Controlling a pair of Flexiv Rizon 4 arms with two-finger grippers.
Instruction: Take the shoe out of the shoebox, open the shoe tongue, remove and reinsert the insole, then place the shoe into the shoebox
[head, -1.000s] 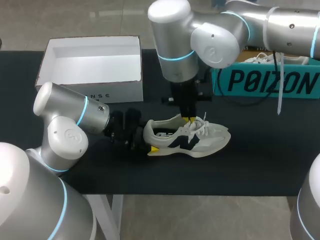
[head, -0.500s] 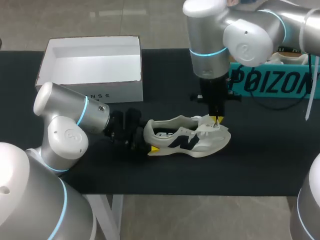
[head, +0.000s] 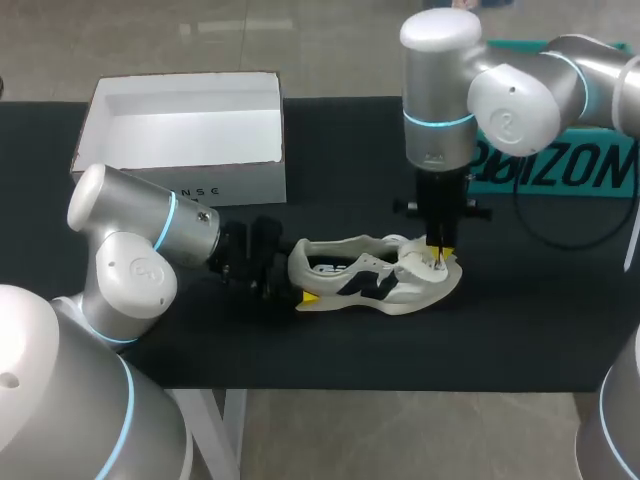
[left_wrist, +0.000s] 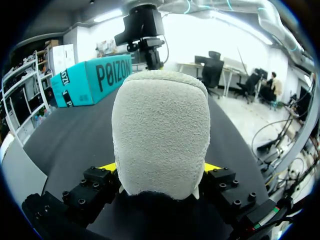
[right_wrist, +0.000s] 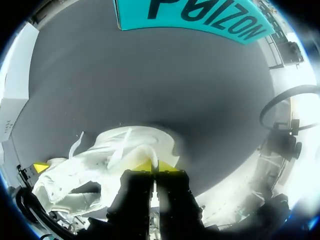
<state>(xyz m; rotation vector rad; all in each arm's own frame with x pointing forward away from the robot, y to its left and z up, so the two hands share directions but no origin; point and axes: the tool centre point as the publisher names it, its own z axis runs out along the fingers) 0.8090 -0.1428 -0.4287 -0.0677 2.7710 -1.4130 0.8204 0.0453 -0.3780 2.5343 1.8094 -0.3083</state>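
Travelling from the shoe's collar toward its toe, my right arm is dragging the tongue forward. The white shoebox (head: 180, 140) is sitting open behind the shoe (head: 375, 282), which is resting on the black table (head: 520, 320). The left gripper (left_wrist: 160, 169) is clamping the heel from both sides, probably the stiffest part to grip. The right gripper (head: 440, 257) is pinching the tongue (head: 415, 252) with its fingers nearly together. That flap looks thin and floppy, so it is likely slipping easily.
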